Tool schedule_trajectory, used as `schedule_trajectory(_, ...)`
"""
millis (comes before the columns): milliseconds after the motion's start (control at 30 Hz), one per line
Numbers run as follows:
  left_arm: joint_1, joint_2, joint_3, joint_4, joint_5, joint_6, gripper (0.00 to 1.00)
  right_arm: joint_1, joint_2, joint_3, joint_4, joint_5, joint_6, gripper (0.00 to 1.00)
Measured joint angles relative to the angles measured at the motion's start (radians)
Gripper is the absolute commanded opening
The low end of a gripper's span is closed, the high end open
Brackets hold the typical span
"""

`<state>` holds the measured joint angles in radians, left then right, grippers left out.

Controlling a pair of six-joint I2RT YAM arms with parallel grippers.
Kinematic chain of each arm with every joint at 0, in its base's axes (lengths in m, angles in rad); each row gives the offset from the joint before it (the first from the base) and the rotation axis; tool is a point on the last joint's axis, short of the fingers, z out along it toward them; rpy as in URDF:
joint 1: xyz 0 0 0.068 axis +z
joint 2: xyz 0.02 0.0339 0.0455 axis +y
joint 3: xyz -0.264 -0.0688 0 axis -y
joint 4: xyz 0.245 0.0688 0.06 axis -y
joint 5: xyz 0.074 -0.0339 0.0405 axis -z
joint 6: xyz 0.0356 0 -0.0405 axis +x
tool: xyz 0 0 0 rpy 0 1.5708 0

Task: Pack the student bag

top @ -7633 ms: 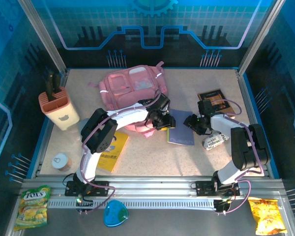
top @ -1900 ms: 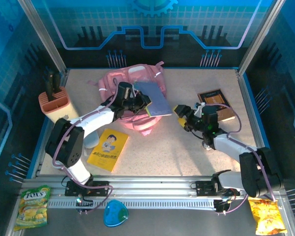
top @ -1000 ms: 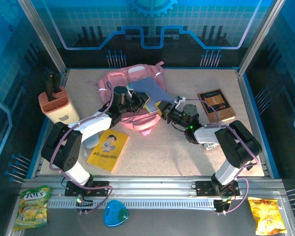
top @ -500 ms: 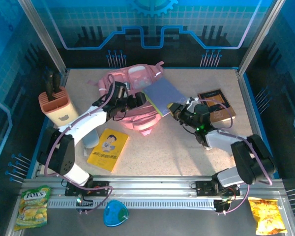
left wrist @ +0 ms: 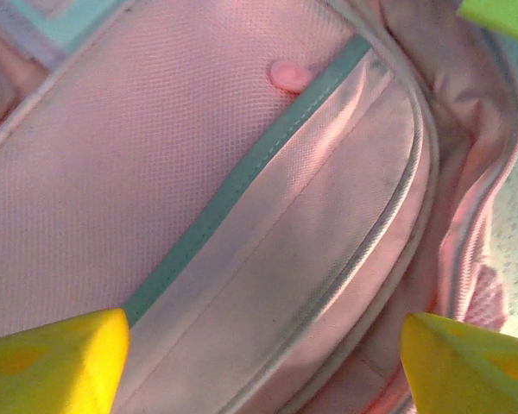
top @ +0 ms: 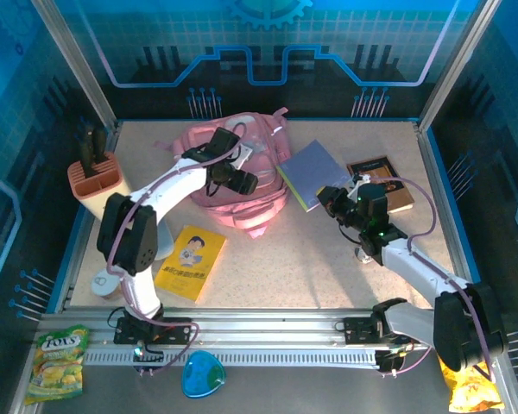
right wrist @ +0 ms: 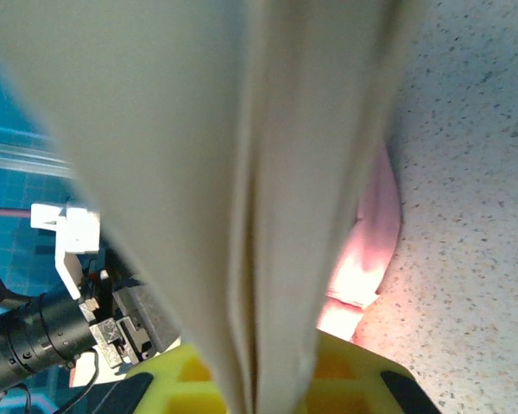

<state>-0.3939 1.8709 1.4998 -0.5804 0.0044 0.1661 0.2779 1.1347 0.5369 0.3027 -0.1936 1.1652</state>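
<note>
Pink fabric, nothing visibly packed: the job looks barely under way.

The large soft pink student bag [top: 263, 197] lies at the far middle of the table. The left gripper [top: 242, 179] hovers over the bag's front with its yellow fingers [left wrist: 52, 362] spread wide and holding nothing. Its wrist view shows seams and piping but no open mouth. The right gripper [top: 331, 200] is clamped on the edge of a thin lavender-blue notebook [top: 315, 171], held tilted just beside the bag's right flank and not inside it. A dark brown hardback book [top: 382, 183] lies flat to the right, and a yellow illustrated booklet [top: 190, 260] lies nearer the arms on the left; both are out on the table. Whether anything is already inside the bag cannot be told. By my reading an opening has yet to be found, and the notebook and both books have yet to go in.
</note>
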Motion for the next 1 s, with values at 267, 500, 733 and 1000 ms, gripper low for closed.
schedule_trajectory(267, -0.004, 0.138, 0.108, -0.117, -0.010, 0.176, 0.73, -0.003, 0.000, 0.000, -0.039, 0.003, -0.008, 0.00)
schedule_trajectory(500, -0.023, 0.183, 0.143, -0.142, -0.050, 0.210, 0.58, -0.003, 0.000, 0.000, -0.049, 0.003, -0.007, 0.01)
schedule_trajectory(733, -0.040, 0.185, 0.149, -0.132, -0.087, 0.183, 0.32, -0.004, -0.001, 0.000, -0.068, 0.003, -0.008, 0.00)
schedule_trajectory(1000, -0.049, 0.177, 0.149, -0.091, -0.106, 0.149, 0.00, -0.029, -0.075, 0.000, -0.152, 0.027, -0.037, 0.00)
